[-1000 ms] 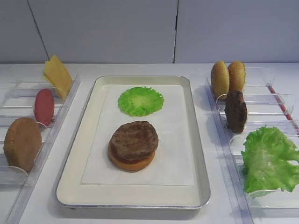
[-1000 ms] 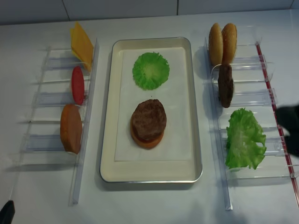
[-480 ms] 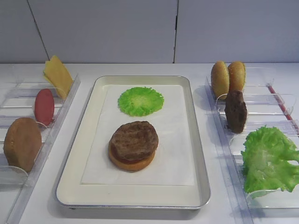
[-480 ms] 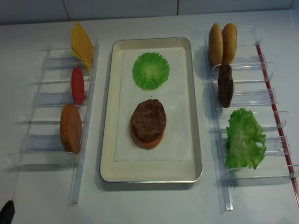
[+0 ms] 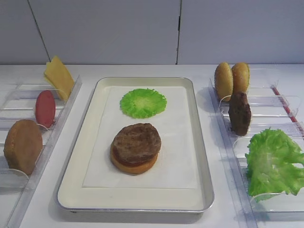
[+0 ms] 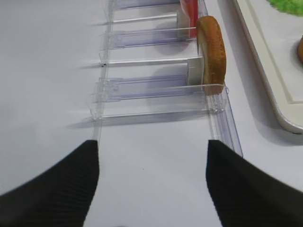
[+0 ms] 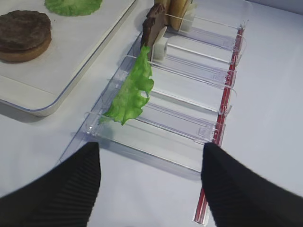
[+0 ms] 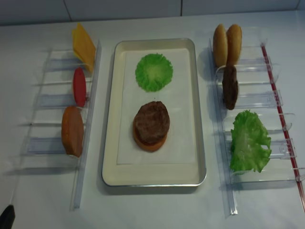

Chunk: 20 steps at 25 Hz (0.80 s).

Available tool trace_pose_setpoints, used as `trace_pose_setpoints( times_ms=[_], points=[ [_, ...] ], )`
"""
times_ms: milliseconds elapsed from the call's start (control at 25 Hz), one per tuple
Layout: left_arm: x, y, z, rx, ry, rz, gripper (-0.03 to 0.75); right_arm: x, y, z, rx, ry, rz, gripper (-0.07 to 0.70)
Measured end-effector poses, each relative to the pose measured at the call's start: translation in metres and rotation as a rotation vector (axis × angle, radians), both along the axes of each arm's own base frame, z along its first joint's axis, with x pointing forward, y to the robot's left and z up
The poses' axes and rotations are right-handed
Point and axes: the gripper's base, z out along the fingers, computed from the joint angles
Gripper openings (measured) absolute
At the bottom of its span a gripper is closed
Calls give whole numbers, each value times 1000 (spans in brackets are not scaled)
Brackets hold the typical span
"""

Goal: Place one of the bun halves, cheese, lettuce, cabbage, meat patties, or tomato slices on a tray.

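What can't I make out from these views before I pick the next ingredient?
- What lies under the meat patty on the tray: only a red edge shows above the bun half.
- Left wrist view: the tomato slice is cut by the top edge.
- Right wrist view: the bun halves are cut by the top edge.
- Right arm: outside the exterior views.

So there's a clear plastic rack (image 8: 57,102) on the left and another clear rack (image 8: 267,119) on the right with a red strip (image 8: 281,124) down its outer edge, both sitting on a plain white table (image 8: 157,210). Grey wall panels (image 5: 109,28) run behind.
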Motion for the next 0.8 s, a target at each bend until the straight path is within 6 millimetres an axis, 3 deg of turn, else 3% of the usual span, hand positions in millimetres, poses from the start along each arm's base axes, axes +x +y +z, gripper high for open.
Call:
trace_pose_setpoints(
  times_ms=[800],
  points=[
    [0,0,0,0,0,0,471,4,-6,-4,-42,-10,-55,492]
  ],
)
